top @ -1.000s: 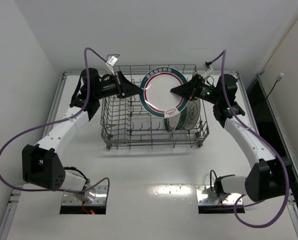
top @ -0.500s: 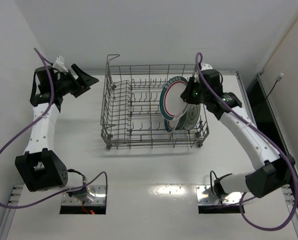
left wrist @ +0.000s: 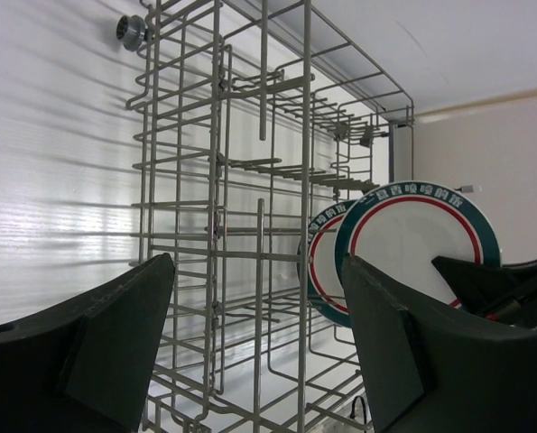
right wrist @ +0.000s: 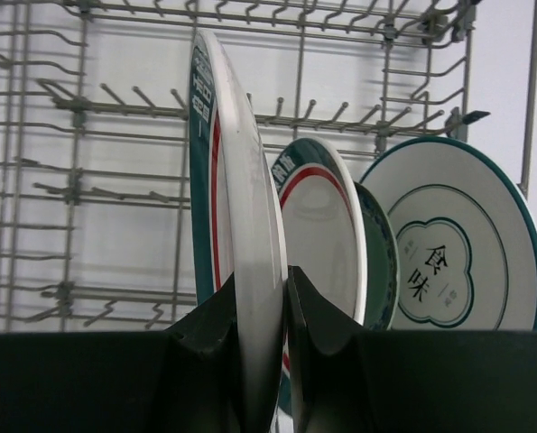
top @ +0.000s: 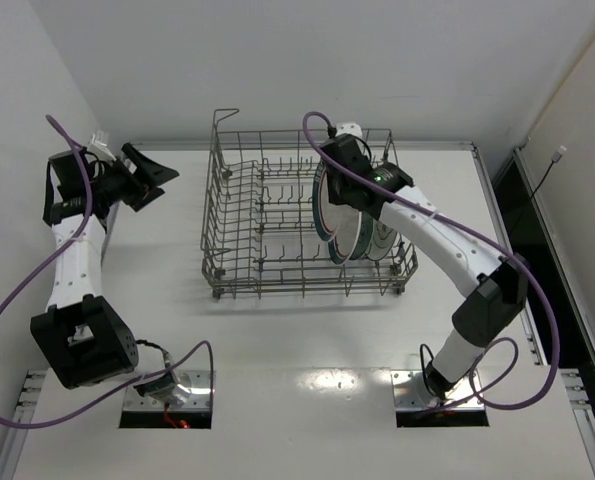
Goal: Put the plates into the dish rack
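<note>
One red-and-green-rimmed plate (right wrist: 241,180) clamped by the right tool (right wrist: 261,293), upright in the dish rack (top: 277,275), left tool (left wrist: 256,271) spread wide, empty

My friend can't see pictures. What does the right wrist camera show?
The right gripper pinches a red-and-green rimmed plate upright in the dish rack. Three more stand to its right: a matching plate, a teal plate, a white plate.

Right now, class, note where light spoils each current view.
Top external: a glare patch on the white table near the arm bases. Left wrist: the open left gripper is a dark silhouette. Right wrist: the right gripper, clamping the red-and-green-rimmed white plate, is nearly black.
</note>
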{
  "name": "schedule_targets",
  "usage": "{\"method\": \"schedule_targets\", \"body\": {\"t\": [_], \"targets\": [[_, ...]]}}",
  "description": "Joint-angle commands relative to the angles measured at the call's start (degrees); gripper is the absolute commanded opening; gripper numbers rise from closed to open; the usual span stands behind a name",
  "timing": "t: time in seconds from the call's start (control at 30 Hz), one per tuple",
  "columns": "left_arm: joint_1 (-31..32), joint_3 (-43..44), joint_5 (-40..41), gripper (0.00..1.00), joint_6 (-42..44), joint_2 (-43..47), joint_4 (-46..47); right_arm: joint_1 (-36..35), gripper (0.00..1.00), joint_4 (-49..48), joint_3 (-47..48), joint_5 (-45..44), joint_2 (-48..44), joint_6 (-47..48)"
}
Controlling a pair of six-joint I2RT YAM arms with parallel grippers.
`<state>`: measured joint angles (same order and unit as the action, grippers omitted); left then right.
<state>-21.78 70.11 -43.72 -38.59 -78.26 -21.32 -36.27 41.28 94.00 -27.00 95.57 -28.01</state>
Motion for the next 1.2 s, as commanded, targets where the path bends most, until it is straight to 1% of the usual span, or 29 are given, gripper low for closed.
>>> {"method": "schedule_targets", "body": {"t": [0.0,0.23,0.47,0.7,0.8,0.93,0.97,1.1,1.13,1.17], "targets": [[-0.98,0.03,-2.51,0.72,0.27,2.15,1.63,-0.91,0.0,0.47,3.39,-8.14,0.67,1.55],[-2.04,-1.55,-3.03,0.72,0.27,2.15,3.03,-0.91,0.0,-1.81,1.46,-9.38,-2.49,4.19],[-2.04,-2.08,-3.56,0.72,0.27,1.62,3.66,-0.38,0.0,-4.01,-3.29,-6.48,0.05,3.58],[-2.04,-2.08,-3.56,0.72,0.27,1.62,3.66,-0.38,0.0,-4.01,-3.82,-2.89,5.05,2.53],[-2.04,-2.08,-3.56,0.72,0.27,1.09,3.66,-0.38,0.0,-4.01,-3.29,-1.56,5.77,2.52],[-2.04,-2.08,-3.56,0.72,0.27,1.09,3.66,-0.38,0.15,-2.87,-1.81,0.1,7.7,1.99],[-2.04,-2.08,-3.56,0.72,0.27,1.09,3.66,-0.38,0.23,-1.48,-1.1,0.81,8.22,1.99],[-2.04,-2.08,-4.09,0.72,0.27,0.56,3.66,-0.38,0.3,0.81,1.18,2.04,8.23,1.99],[-2.04,-2.08,-4.09,0.72,0.79,0.56,3.66,-0.38,0.3,1.95,1.19,2.04,8.23,1.99],[-2.04,-2.08,-4.09,0.72,0.8,0.56,3.66,-0.38,0.34,2.49,1.97,2.57,7.45,1.99]]}}
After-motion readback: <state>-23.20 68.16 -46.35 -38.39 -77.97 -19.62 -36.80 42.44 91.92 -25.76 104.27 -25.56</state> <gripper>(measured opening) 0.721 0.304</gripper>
